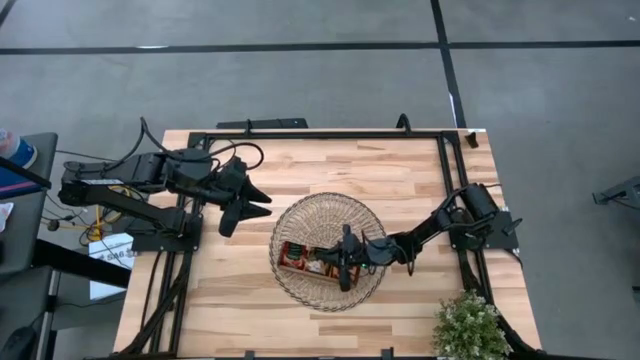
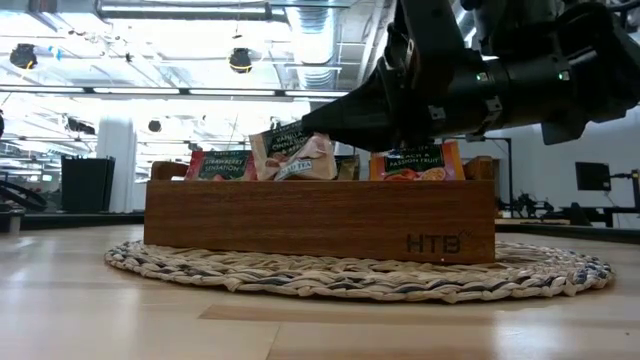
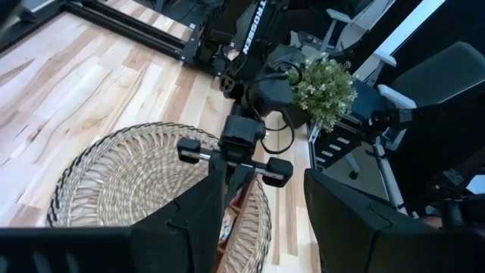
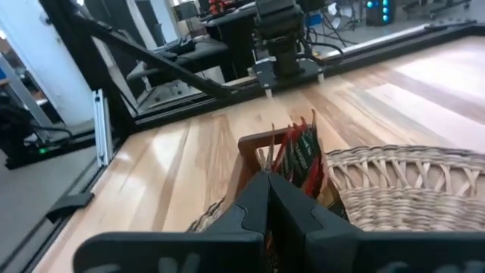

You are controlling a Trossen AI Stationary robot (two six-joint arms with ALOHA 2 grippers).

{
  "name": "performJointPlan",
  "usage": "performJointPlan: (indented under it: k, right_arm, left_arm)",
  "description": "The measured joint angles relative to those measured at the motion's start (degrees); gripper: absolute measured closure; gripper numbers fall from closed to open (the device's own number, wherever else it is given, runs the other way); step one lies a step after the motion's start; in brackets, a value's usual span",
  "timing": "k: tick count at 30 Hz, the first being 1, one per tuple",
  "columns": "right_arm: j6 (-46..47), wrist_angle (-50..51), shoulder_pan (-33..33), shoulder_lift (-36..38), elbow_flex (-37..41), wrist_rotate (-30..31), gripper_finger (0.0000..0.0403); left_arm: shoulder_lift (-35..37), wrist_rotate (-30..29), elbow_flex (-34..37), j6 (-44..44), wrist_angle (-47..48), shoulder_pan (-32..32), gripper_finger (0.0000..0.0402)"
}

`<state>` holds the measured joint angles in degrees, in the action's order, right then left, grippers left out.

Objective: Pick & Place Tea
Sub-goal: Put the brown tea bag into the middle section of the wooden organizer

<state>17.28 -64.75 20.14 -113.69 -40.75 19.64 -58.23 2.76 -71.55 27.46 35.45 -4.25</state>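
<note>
A brown wooden tray (image 2: 320, 220) stands on the round wicker basket (image 1: 325, 215) in the middle of the table. Tea sachets stand upright in the tray: a red one (image 2: 215, 165), a pale one (image 2: 290, 150) leaning over, and an orange one (image 2: 420, 162). My right gripper (image 2: 305, 125) is shut and reaches in from the table's right, with its tips at the pale sachet's top. In the right wrist view the shut fingers (image 4: 267, 186) point at red sachets (image 4: 303, 152), with the pale sachet's thin edge between their tips. My left gripper (image 1: 255, 205) hangs open above the table, left of the basket. My right gripper comes nearly level from the table's right side, tipped slightly down. Its shut fingertips stand at the top edge of the leaning pale sachet (image 2: 285, 135). They touch it; its edge shows between the fingers.
A small potted plant (image 1: 468, 325) stands at the table's near right corner. Black frame rails (image 1: 320, 133) run along the table's far, left and right edges. Bare wood lies all round the basket.
</note>
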Motion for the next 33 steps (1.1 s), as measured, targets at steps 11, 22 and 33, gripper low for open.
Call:
performJointPlan:
  k: [11, 22, 33]
  right_arm:
    - [-3.72, 3.33, 0.09, 0.02, 0.00, -0.98, 0.0401]
    - [-3.79, 3.39, 0.13, 0.59, 0.04, -3.52, 0.0348]
    - [-3.76, 12.70, 0.48, 6.19, 0.17, -3.67, 0.0334]
  left_arm:
    - [0.04, 0.00, 0.00, 0.00, -0.01, 0.00, 0.0227]
    - [0.04, -0.55, -0.02, 0.00, -0.01, -0.02, 0.0227]
    - [0.04, -0.63, -0.02, 0.00, -0.03, -0.01, 0.0227]
